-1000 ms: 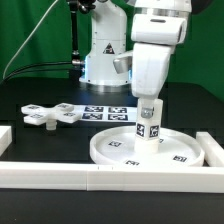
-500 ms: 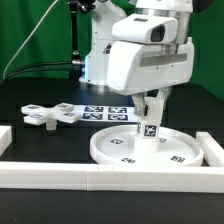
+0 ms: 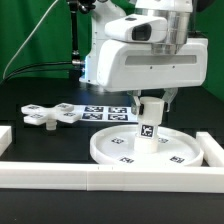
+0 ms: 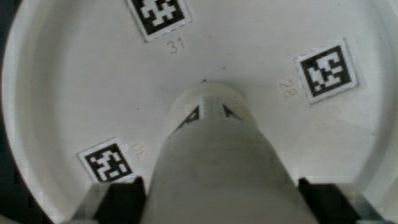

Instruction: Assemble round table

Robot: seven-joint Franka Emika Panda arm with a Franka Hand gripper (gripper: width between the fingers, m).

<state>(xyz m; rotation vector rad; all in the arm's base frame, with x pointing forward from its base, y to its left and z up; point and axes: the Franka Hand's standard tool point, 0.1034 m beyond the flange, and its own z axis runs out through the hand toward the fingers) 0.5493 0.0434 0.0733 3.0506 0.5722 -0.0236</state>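
the leg [image 3: 148,128] stands upright near the middle of the disc [image 3: 108,150], and the gripper [image 3: 150,104] comes down on it from above, jaws closed on its upper part. in the wrist view the two dark fingers [image 4: 119,200] sit tight against either side of the leg [image 4: 221,150], with no gap that i can make out, and the gripper [image 4: 217,202] looks straight down its length to the disc [image 4: 71,100] below. whether the foot of the leg is already seated in the disc or only resting on it cannot be told. the parts look like hard white plastic: light, stiff and smooth, so probably a little slippery under the pads. the leg is a short cylinder, best taken across its width near the top, as here, where the flat pads meet the curve on opposite sides; its printed tags add no grip. the disc is wide and thin and would likely have to be taken by its raised rim. the cross [image 3: 50,113] stands raised on a short stem on the black table [image 3: 30,150], well apart toward the exterior view's left, and offers only its narrow arms to pinch. as a container, the disc is a shallow rimmed tray holding nothing but the leg; its floor shows only tags. the white bars [image 3: 60,176] fence the work area at the front and sides, and inside them lie the disc, the cross and the marker board [image 3: 105,112] behind the disc.
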